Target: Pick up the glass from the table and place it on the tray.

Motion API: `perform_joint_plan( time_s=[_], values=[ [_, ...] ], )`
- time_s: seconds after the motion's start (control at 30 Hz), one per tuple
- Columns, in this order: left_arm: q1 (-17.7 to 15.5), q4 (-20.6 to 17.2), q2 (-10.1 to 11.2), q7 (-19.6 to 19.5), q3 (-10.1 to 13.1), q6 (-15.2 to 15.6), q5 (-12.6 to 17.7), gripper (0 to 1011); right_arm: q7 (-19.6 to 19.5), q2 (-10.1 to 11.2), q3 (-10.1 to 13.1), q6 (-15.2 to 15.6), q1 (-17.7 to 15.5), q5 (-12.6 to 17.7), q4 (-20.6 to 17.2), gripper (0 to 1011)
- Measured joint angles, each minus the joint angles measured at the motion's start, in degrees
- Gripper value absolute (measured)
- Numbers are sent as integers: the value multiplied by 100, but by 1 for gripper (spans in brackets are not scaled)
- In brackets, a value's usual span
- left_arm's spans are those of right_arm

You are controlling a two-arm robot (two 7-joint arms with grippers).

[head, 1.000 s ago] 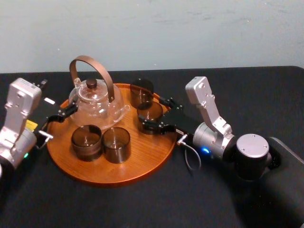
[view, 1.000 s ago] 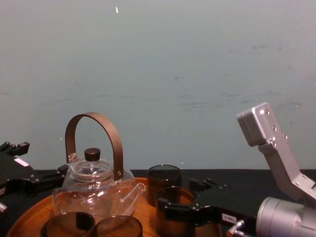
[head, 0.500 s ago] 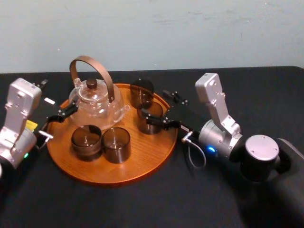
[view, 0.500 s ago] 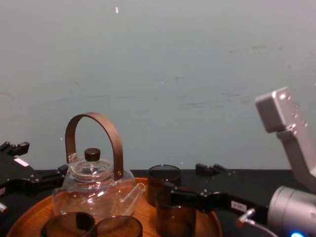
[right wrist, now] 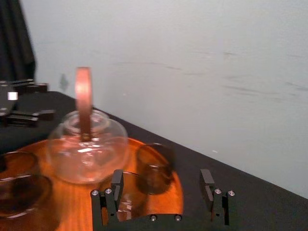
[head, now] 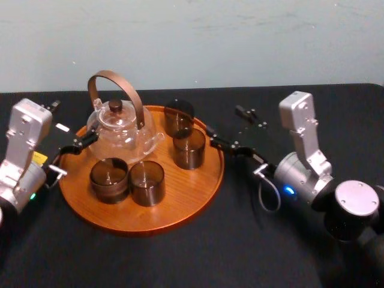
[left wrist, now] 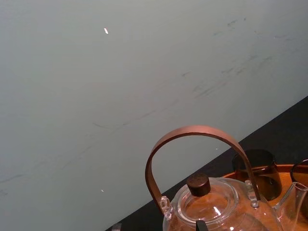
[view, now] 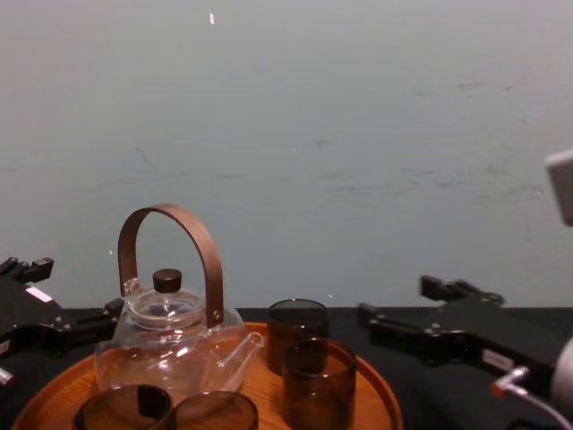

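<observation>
**Right gripper** (head: 224, 119): jaws spread wide and holding nothing. It hangs low over the table (head: 180, 258), just off the right rim of the tray (head: 150, 217). Its near finger reaches toward the rim and its far finger lies farther back. In the chest view, the right gripper (view: 394, 299) sits to the right of the tray, level with the glass tops and clear of them. In the right wrist view, the two black fingers (right wrist: 117, 179) stand well apart with the tray's edge beyond them.

**Glass** (head: 189, 148): smoky brown, cylindrical and upright. It stands on the right half of the tray, inside the rim, close to the right gripper's near finger but not touching it. In the chest view, the glass (view: 318, 383) stands in front of a second glass.

**Other glasses**:
- One (head: 179, 116) stands at the back of the tray, just behind the first.
- A pair (head: 127, 180) stands side by side at the tray's front, touching or nearly so.

**Teapot** (head: 122, 127): clear glass with a dark knob and an arched brown handle. It stands upright on the back left of the tray, with its spout toward the glasses.

**Left gripper** (head: 73, 123): fingers parted and empty. It sits at the tray's left edge, with one finger beside the teapot and the other over the table behind it.

**Tray**: round, orange-brown wood with a low rim, resting flat on the matte black table.
</observation>
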Motion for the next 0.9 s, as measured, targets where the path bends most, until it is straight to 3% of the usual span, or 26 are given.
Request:
perform_joint_plan(
  time_s=[0.53,0.73,0.9],
  values=[
    [0,0,0,0,0,0,0,1001,-386,183,789,-93,-344,58,-127,1002],
    [0,0,0,0,0,0,0,1002,-510,133,951,-86,-336,-19,-10,1002],
    [0,0,0,0,0,0,0,1001,-514,134,953,-82,-333,-21,-5,1002]
  ],
)
